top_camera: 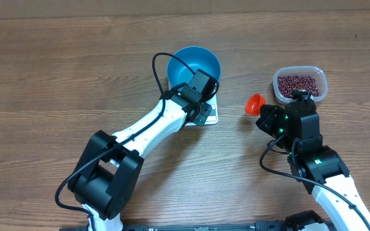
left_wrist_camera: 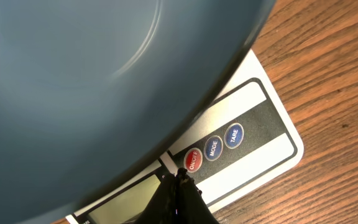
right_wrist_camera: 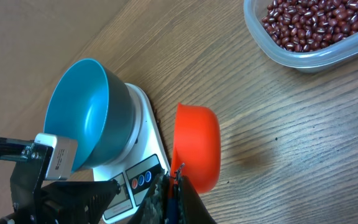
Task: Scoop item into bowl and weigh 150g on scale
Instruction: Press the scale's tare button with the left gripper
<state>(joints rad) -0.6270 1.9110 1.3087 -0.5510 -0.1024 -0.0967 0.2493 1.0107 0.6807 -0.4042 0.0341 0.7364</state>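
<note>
Wood-grain table (top_camera: 50,70) fills every view out to the edges, its grain running across. The blue bowl (top_camera: 188,64) sits on the white scale (top_camera: 212,115) at mid-table. Your left gripper (left_wrist_camera: 179,179) is clenched on nothing, its tips at the red ON/OFF button (left_wrist_camera: 192,160). Your right gripper (right_wrist_camera: 174,177) is clenched on the orange scoop (right_wrist_camera: 197,146). The beans (top_camera: 299,84) lie in the clear tub (top_camera: 276,86), to the right, apart from the scale.
</note>
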